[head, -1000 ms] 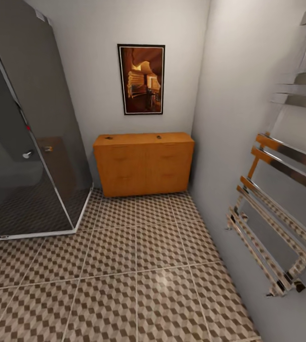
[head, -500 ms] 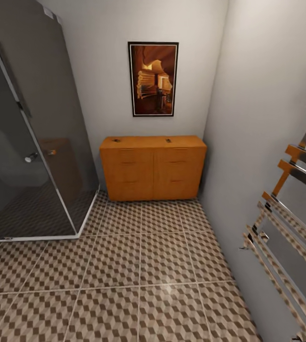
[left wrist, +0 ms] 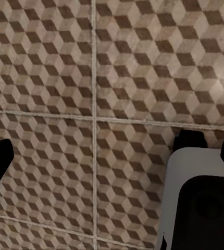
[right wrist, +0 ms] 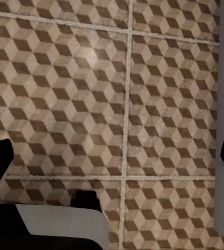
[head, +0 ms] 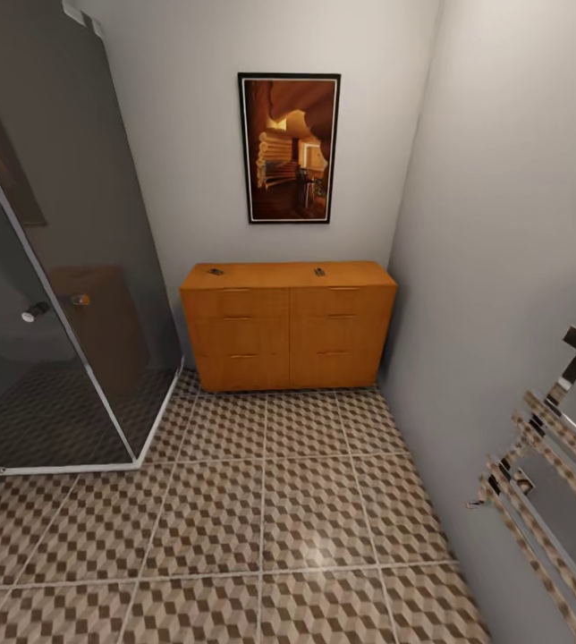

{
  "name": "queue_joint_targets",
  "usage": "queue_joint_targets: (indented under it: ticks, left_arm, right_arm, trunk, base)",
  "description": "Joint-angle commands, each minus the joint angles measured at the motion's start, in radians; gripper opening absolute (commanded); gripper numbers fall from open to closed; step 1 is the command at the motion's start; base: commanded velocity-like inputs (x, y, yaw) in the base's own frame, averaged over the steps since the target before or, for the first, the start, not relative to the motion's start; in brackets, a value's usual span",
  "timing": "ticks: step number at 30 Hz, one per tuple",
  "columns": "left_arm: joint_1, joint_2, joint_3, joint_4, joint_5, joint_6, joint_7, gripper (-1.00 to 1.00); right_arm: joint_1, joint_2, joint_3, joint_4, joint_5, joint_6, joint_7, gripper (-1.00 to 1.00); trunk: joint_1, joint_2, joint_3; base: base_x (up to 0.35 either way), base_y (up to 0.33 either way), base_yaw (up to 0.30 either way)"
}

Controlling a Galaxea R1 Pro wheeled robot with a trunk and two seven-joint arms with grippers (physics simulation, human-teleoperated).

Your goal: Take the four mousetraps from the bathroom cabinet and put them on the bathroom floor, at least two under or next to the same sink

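While two small mousetraps (head: 215, 271) sit atop the cabinet (head: 288, 326) — light, stiff, best pinched across their board edges — both tools' state I cannot tell.

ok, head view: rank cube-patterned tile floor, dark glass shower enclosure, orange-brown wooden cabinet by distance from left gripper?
1. cube-patterned tile floor, directly below the left gripper.
2. dark glass shower enclosure, ahead on the left.
3. orange-brown wooden cabinet, against the far wall.
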Motion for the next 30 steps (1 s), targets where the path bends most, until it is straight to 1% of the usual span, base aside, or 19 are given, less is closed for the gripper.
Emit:
queue_joint_targets:
  ticks: [1,30]
  left_arm:
    - [0.000,0.000,-0.008,-0.001,0.008,-0.001,0.004,1.00]
    - [0.000,0.002,-0.008,0.000,0.008,-0.001,0.004,1.00]
  right_arm:
    - [-0.001,0.000,0.008,0.001,-0.005,-0.003,-0.004,1.00]
    - [-0.001,0.002,0.008,0.001,0.000,-0.004,-0.004,1.00]
  trunk:
    - [0.001,-0.001,-0.001]
    - [0.001,-0.001,-0.001]
  base:
    - [0.331,0.000,0.000]
    - [0.331,-0.003,0.000]
